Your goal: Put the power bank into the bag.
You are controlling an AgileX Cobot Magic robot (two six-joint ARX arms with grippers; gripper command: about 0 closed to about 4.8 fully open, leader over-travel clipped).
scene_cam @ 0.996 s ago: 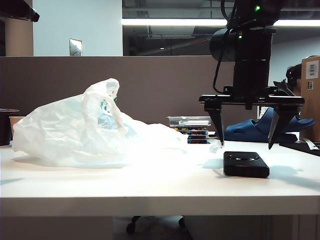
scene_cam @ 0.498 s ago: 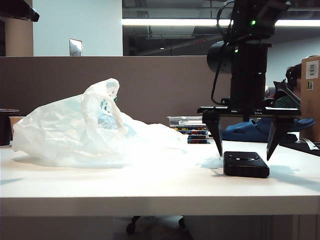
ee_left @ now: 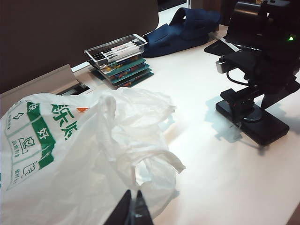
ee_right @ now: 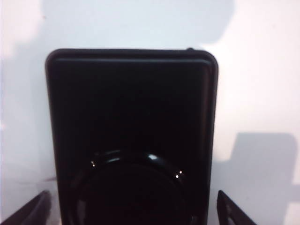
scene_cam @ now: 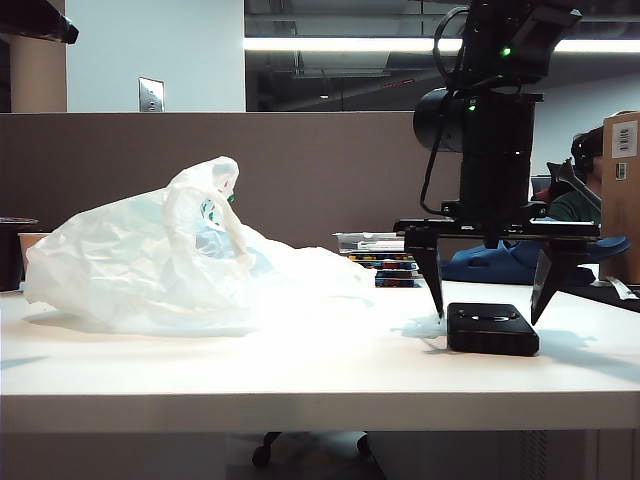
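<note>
Saw a flat black rectangular power bank [scene_cam: 492, 328] with a glossy dark ring on its matte top, lying on a plain white table [scene_cam: 300, 375]. Noted a crinkled translucent white plastic bag [scene_cam: 170, 262] printed with green bands and white characters, plus one small orange spot. Found both the right gripper [scene_cam: 486, 305] and the left gripper [ee_left: 131, 213] black. Behind, spotted a dark blue foam clog [ee_left: 180, 29] and clear cases [ee_left: 121, 58] with many-coloured contents.

left hand [ee_left: 131, 212]: fingers pinched together | right hand [scene_cam: 486, 312]: fingers spread wide, pointing down
</note>
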